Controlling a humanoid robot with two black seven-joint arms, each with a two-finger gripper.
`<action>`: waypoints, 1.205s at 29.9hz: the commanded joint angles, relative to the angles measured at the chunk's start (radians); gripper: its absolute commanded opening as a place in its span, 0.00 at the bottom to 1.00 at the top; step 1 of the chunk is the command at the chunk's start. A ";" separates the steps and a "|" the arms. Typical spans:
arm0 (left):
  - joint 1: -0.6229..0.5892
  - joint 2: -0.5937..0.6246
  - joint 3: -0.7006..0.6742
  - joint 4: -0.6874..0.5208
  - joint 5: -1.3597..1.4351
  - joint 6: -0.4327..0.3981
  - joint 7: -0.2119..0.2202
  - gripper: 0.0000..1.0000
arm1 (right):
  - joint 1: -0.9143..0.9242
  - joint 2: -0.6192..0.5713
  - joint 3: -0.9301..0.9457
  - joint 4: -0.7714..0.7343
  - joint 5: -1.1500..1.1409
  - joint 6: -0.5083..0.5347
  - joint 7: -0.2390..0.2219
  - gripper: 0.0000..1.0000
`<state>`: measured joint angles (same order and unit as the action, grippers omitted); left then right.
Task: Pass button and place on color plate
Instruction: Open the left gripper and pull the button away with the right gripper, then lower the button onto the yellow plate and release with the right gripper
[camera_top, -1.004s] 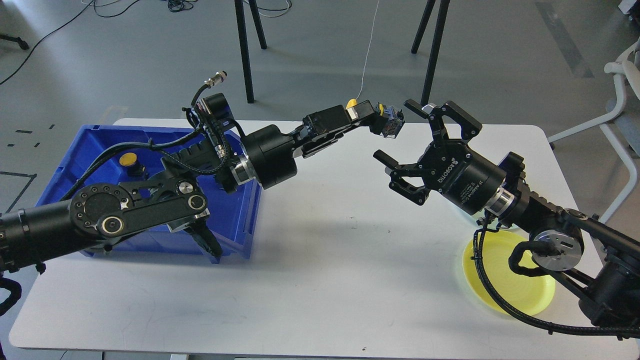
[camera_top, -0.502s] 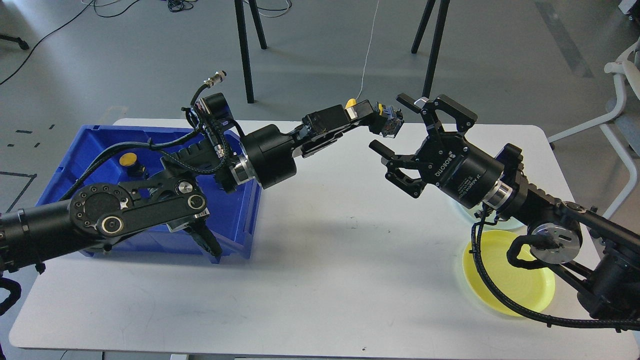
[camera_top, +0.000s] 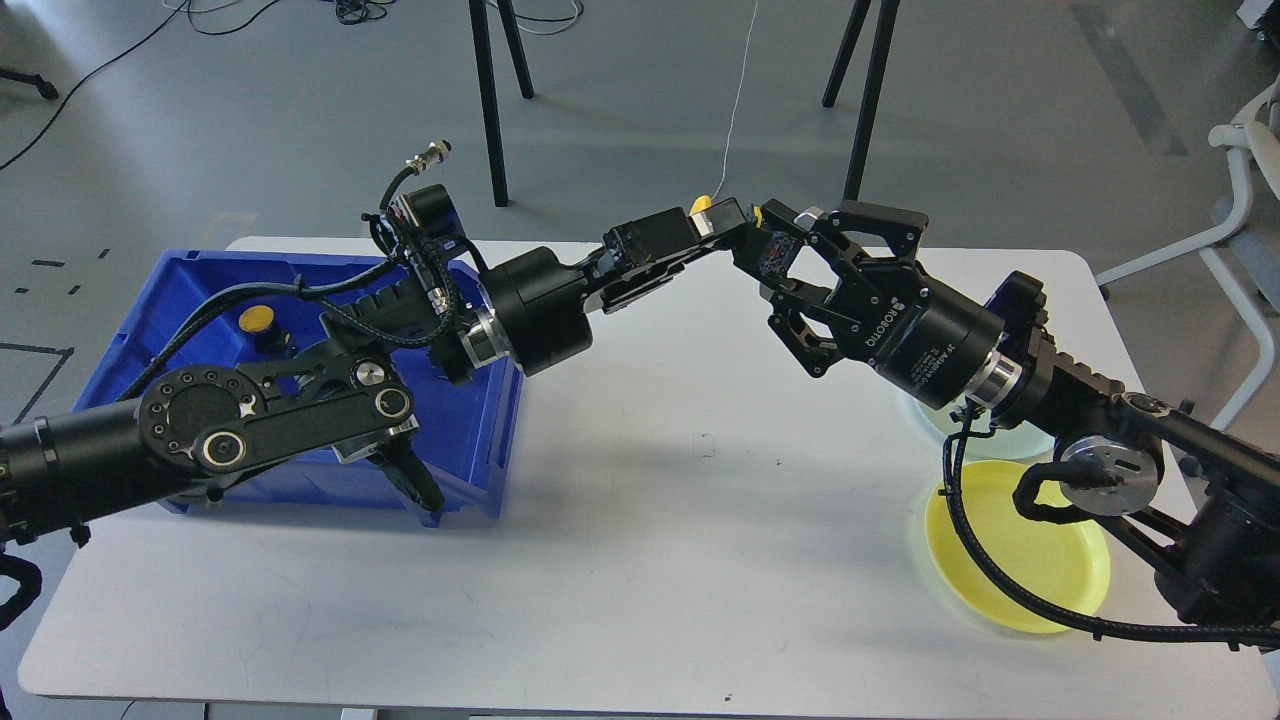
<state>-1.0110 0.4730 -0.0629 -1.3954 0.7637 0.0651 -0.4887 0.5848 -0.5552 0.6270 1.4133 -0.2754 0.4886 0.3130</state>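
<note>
Left pincer (camera_top: 752, 238) is clamped on the button (camera_top: 772, 248), a small dark piece with a yellow cap, and holds it in the air above the far middle of the white worktop (camera_top: 640, 560), clear of the surface. The left arm comes in low from the left edge, crosses over the blue bin (camera_top: 150, 300), bends at the elbow there and stretches up and to the right, wrist nearly straight, with a yellow patch showing on top near its far end. Right pincer (camera_top: 790, 258) has its two fingers (camera_top: 860, 215) spread moderately, one above and one below the button, so the button sits in the gap between them; whether the pads actually touch it cannot be told from this view. The right arm enters from the lower right corner, rises over the plates and points up and to the left, meeting the left arm tip to tip. A second yellow-capped button (camera_top: 258, 322) lies inside the blue bin at its back left. The yellow plate (camera_top: 1040, 585) lies on the worktop near the right front, partly under the right arm's cable; a pale green plate (camera_top: 1000, 442) is just behind it, mostly hidden by the arm.
</note>
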 joint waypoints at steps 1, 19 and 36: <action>0.002 -0.001 0.000 -0.001 0.000 0.001 0.000 0.08 | 0.003 -0.002 0.002 0.000 0.001 0.000 0.015 0.09; 0.005 -0.001 -0.020 -0.002 -0.001 -0.002 0.000 0.74 | -0.051 -0.061 0.020 0.007 -0.042 0.000 0.017 0.01; 0.006 -0.002 -0.028 -0.002 -0.003 0.010 0.000 0.78 | -0.667 -0.325 0.257 -0.022 -0.503 -0.381 0.038 0.01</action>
<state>-1.0033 0.4708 -0.0934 -1.3975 0.7608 0.0688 -0.4888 -0.0177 -0.8804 0.8859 1.4270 -0.6900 0.2364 0.3512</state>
